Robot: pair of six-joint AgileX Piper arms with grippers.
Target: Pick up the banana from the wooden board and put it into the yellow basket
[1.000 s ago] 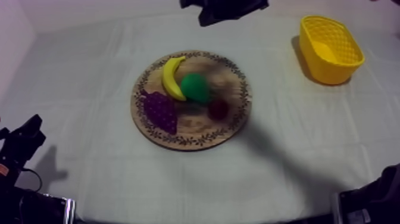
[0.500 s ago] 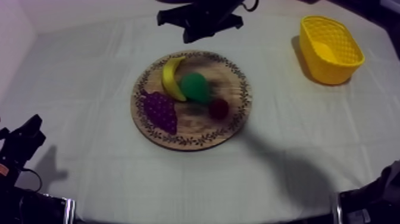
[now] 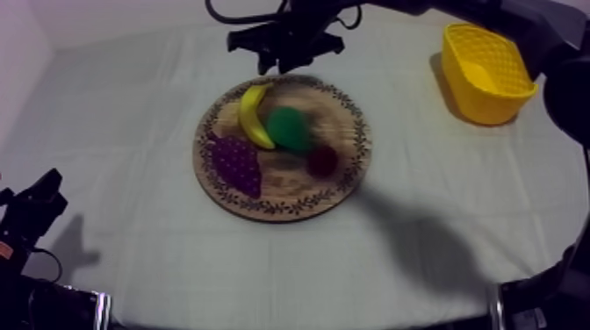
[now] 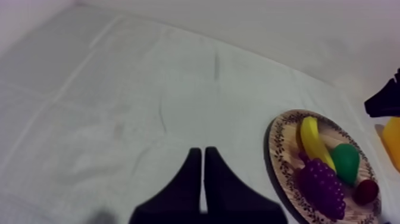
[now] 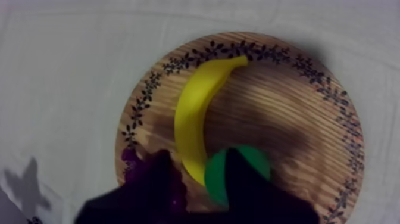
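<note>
Hovering over board rim (image 5: 265,51): right fingers (image 5: 250,192)

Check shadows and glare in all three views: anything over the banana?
Top view: no glare; a broad soft shadow lies on the cloth right of the board, banana evenly lit. Right wrist view: a dark shadow crosses the board beside the banana, not on it. Left wrist view: flat, even light on the banana.

one each: banana (image 3: 253,114), pear (image 3: 287,129), grapes (image 3: 237,164), small red fruit (image 3: 322,160) (board (image 3: 349,132), basket (image 3: 475,95))
</note>
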